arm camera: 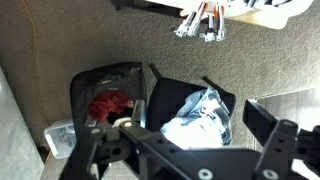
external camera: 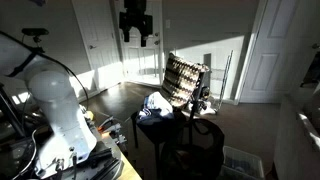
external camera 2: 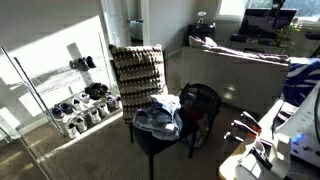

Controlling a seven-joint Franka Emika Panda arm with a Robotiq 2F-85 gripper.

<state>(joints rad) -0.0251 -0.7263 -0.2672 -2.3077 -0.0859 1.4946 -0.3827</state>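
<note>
My gripper [external camera: 136, 36] hangs high over the room, open, with nothing between its fingers. In the wrist view its two dark fingers frame the scene below, and the gripper [arm camera: 180, 140] looks straight down on a crumpled blue and white cloth [arm camera: 200, 115]. The cloth [external camera: 155, 106] lies heaped on a dark chair seat, far beneath the gripper and apart from it. In an exterior view the same cloth [external camera 2: 160, 115] covers most of the seat [external camera 2: 150, 140].
A black hamper [arm camera: 105, 85] with something red inside stands beside the chair. The chequered chair back [external camera 2: 135, 68] rises behind the seat. A shoe rack [external camera 2: 80, 100] lines the wall, a sofa [external camera 2: 240, 65] stands farther off. Clamps with orange-red parts [arm camera: 200, 22] lie on a desk edge.
</note>
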